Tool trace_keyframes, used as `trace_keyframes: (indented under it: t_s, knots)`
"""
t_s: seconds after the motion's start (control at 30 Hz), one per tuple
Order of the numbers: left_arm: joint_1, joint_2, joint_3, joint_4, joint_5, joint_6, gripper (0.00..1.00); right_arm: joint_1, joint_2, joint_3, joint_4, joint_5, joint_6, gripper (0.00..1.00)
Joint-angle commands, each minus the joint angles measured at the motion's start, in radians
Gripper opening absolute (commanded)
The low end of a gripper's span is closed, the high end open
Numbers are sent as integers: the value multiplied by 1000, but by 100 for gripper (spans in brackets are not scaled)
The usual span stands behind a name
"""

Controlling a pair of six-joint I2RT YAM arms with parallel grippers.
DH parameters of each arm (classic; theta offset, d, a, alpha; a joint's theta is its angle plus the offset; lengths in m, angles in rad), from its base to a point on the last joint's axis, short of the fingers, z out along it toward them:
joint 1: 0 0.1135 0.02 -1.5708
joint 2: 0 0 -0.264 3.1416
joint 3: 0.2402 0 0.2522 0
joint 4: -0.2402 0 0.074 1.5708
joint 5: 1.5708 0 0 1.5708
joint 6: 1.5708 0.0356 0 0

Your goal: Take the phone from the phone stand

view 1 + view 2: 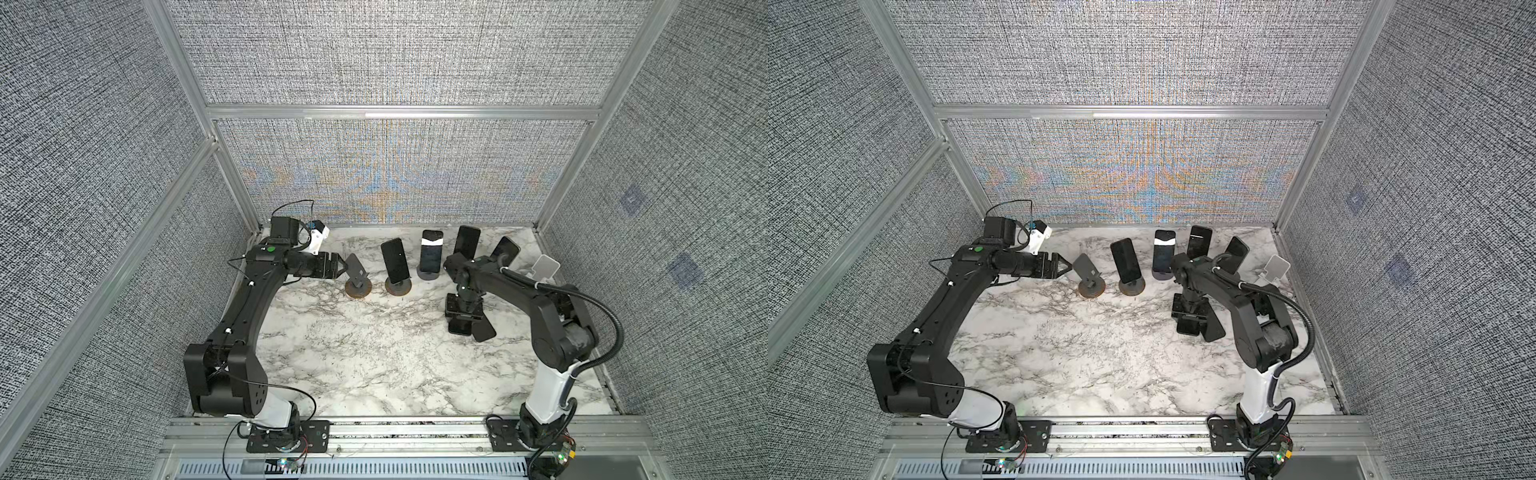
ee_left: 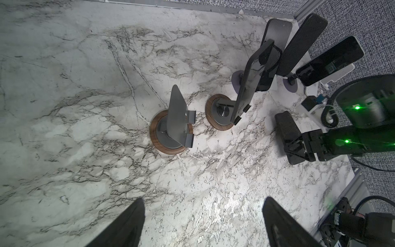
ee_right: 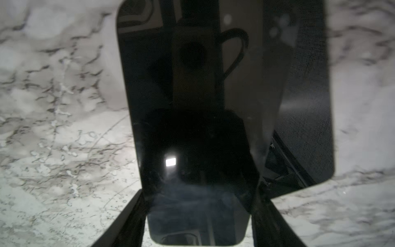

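Right gripper (image 3: pixel 199 192) has the held phone (image 3: pixel 188 107). The jaws are partly closed across its width at one short end, with the fingers against both long edges. It is off any stand, down at the table (image 1: pixel 374 353) in front of the row of stands, on the right arm's side.

The relation that matters is that the phone's long axis runs straight out from the jaws. In a top view the right gripper (image 1: pixel 464 316) points down, and the held phone (image 1: pixel 458 327) extends from it toward the front edge, face up.

A second phone (image 3: pixel 303 85) lies flat just beside it on the right-wall side, angled off it. Their near edges look like they touch or overlap. From where I stand I can't tell whether the held phone is fully down on the marble or riding on that neighbour's edge. The wrist view is too close and blurred to settle it.

My read is that removal is done for this phone and what's left is the release. If it is propped on the neighbour, it will probably drop or slide a little when the jaws open.

Left gripper (image 2: pixel 204 201) is wide open with nothing between the fingers. It is tilted, well above the table and clear of the empty stand (image 2: pixel 175 124), and it is on the far side of the table and well apart from the held phone. The right arm is clearly the nearer one.
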Motion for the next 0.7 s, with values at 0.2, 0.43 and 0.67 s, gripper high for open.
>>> trace_keyframes:
  t_s: [0.2,0.43,0.67]
  knots:
    - [0,-6,4,-4,1,11,87,40,77,29,-104,16,-176,56]
    - [-1,-3,4,-6,0,10,87,44,58,-29,-98,15,-215,56]
    - [1,2,4,-5,-3,8,87,54,40,-63,-66,22,-257,56]
